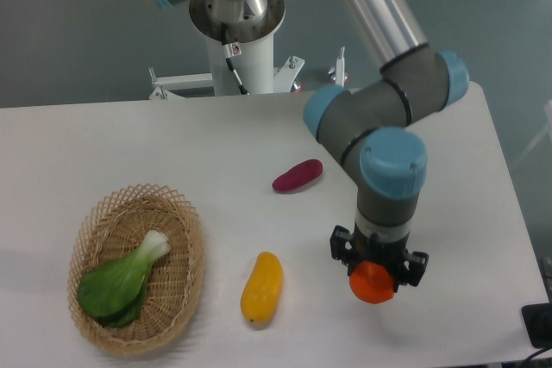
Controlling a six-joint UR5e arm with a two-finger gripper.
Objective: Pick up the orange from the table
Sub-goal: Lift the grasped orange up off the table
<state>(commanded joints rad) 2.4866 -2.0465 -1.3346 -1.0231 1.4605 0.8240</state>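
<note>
1. Jaws point(373, 279) clamped on the orange point(373, 283), right-front part of the white counter point(129, 140).
2. Whether the orange touches the counter: it does not.
3. Yellow-orange fruit point(261, 287) lies left of it, apart.
4. Purple vegetable point(297, 175) further back.
5. Wicker basket point(187, 232) at left holds a green leafy vegetable point(121, 280).

Even, bright light from overhead washes my table point(129, 140) nearly white, with no hard glare. Shadows are soft and faint (a dim smudge left of the basket point(138, 266)). My arm point(379, 15) shows a bright streak. Focus is fairly sharp, slightly grainy.
</note>
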